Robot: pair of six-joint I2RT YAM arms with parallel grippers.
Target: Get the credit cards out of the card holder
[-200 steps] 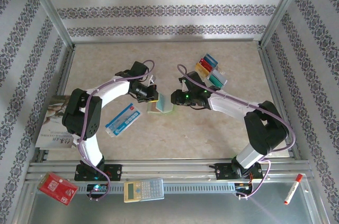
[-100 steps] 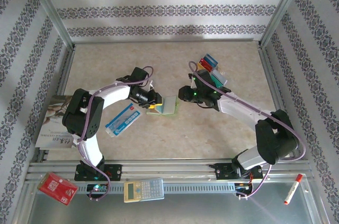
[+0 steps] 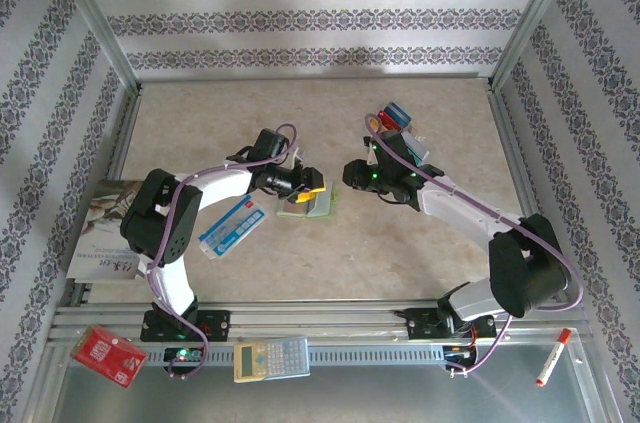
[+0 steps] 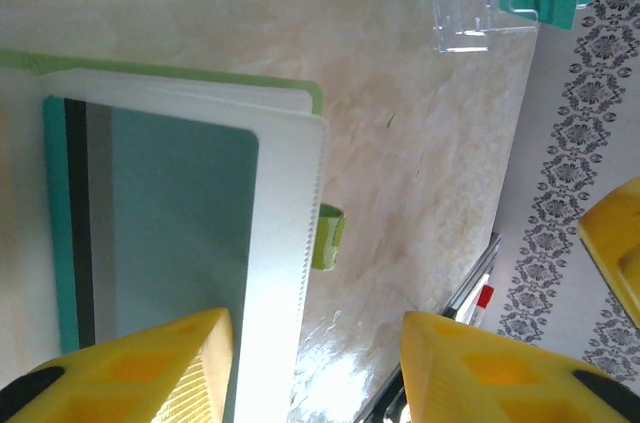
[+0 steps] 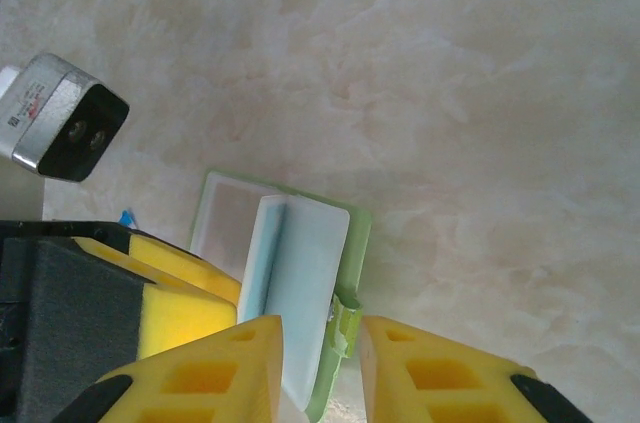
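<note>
1. Step in hand: emptying the card holder, which lies open on the surface between the two arms. Several credit cards sit in a pile well to the right of and beyond the card holder, so the job looks partly done.
2. One teal card with a dark stripe remains inside the card holder, tucked under a clear sleeve.
3. The left gripper hangs right over the card holder with its jaws spread. One finger sits above the teal card, the other is off the card holder's edge, and nothing is pinched.
4. The right gripper hovers just to the right of the card holder. Its jaws are narrowly parted and hold nothing, and the card holder's green tab lies free.
5. Next move, as I judge it: one gripper pins the card holder flat while the other nips the teal card's exposed edge and slides it out along the sleeve. The card is thin and lies flush, so the fingertips must catch the card alone and not the sleeve.
</note>
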